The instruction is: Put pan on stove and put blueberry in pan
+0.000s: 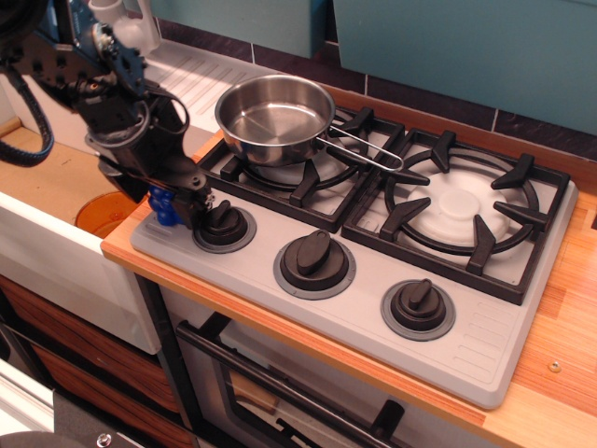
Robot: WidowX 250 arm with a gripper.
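The pan (276,117) sits on the stove's (373,280) left grate. The end effector (179,203) covers the blueberry (160,203) at the stove's left front corner; its grip cannot be told.

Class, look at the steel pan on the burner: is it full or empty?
Empty. The pan sits upright on the stove's left grate with its shiny bare bottom showing; the blueberry is outside it, by the gripper.
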